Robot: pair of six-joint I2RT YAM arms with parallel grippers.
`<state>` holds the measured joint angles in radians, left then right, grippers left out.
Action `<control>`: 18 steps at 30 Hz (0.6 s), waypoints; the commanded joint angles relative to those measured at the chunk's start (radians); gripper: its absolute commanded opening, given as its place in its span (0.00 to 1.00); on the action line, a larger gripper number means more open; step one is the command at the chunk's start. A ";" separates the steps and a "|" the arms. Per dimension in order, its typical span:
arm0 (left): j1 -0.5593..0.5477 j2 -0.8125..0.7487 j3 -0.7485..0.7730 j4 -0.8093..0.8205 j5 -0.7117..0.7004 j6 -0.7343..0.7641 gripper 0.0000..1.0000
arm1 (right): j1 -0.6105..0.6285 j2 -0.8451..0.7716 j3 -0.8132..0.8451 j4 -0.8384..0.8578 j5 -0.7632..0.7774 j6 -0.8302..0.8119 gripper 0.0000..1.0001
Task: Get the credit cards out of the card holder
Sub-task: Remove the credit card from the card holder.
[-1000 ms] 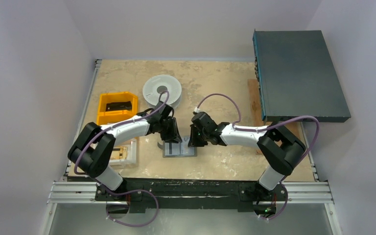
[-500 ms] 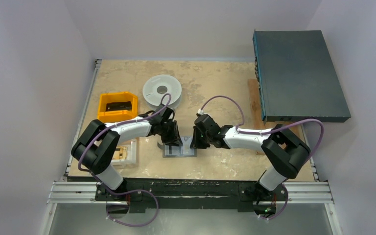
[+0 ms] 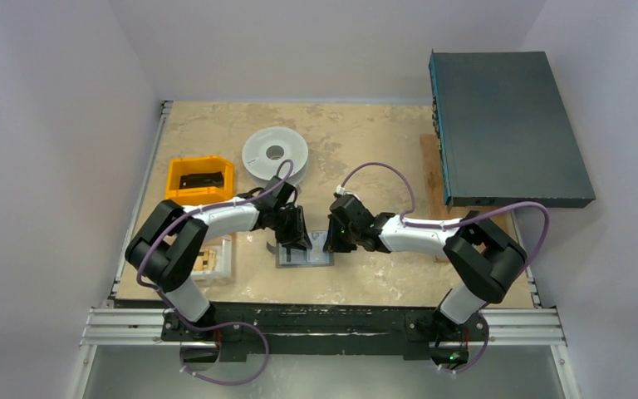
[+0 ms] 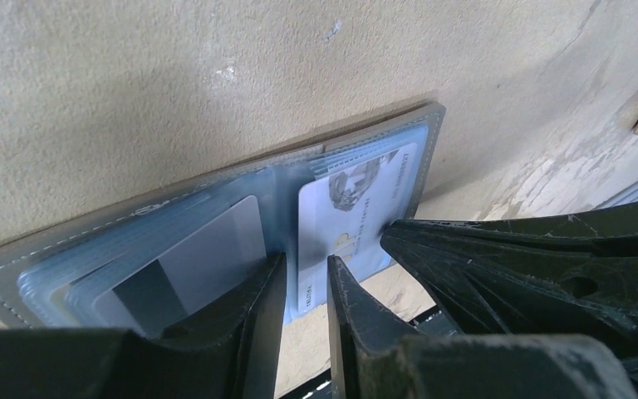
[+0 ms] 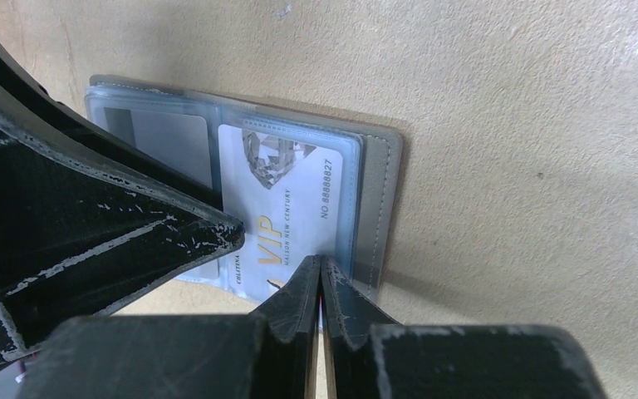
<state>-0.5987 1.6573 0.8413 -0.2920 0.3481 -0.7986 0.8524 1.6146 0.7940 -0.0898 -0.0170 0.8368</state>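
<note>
In the overhead view we see a yellow bin (image 3: pixel 174 199) left of centre and a spool (image 3: pixel 275 155) to its right. The card holder (image 3: pixel 316 258) lies open on the desk (image 3: pixel 365 133) at lower centre, between both arms. The left claw (image 4: pixel 306 264) rests on its middle fold, fingers slightly apart; we cannot tell whether they pinch anything. A grey card (image 4: pixel 208 253) fills the left pocket, a VIP card (image 5: pixel 287 187) the right. The right claw (image 5: pixel 321 264) is clenched at that card's lower edge; whether it nips the card we cannot tell. A dark box (image 3: pixel 507 125) sits upper right.
</note>
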 commanded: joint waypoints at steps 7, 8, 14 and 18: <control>-0.014 0.032 -0.003 0.046 0.033 -0.002 0.24 | 0.002 0.019 -0.046 -0.052 0.054 -0.002 0.02; -0.014 0.026 -0.005 0.052 0.040 -0.009 0.22 | 0.002 0.023 -0.048 -0.048 0.049 -0.001 0.02; -0.014 -0.033 -0.019 0.079 0.064 -0.047 0.05 | 0.000 0.047 -0.047 -0.039 0.038 -0.002 0.02; -0.012 -0.069 -0.025 0.074 0.068 -0.057 0.00 | -0.003 0.057 -0.053 -0.035 0.036 -0.001 0.02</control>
<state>-0.6033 1.6417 0.8242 -0.2554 0.3866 -0.8284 0.8524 1.6154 0.7834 -0.0750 -0.0196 0.8410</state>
